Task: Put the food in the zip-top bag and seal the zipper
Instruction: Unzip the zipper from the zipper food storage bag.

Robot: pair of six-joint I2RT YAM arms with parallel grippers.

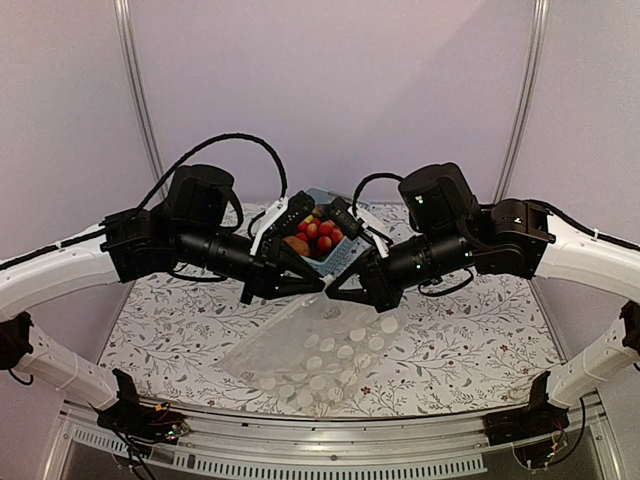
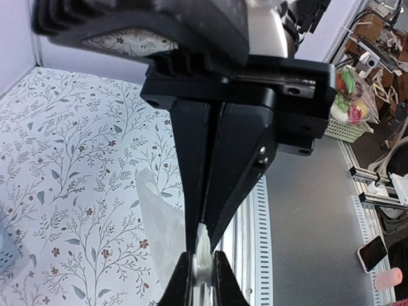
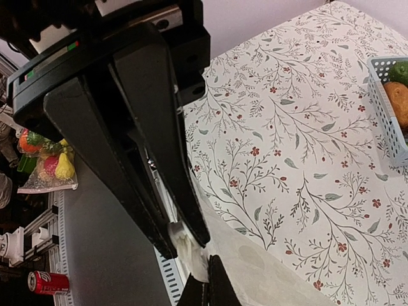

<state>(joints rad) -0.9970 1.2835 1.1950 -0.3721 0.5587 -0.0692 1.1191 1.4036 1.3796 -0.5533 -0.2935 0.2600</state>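
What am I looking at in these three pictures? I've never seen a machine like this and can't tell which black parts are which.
These are two robot arms bolted at the table's near edge: the left arm and the right arm. The wide picture comes from a camera above and behind them. The other two come from a small camera on each wrist, so the big black wedges there are that arm's own jaws, seen close up. Above the flowered table cover hangs a clear bag with white dots and, behind it on the table, stands a light-blue basket holding small fruit and vegetables. Both pairs of jaws are closed on the bag's far edge, close together. The food is not in the bag yet.
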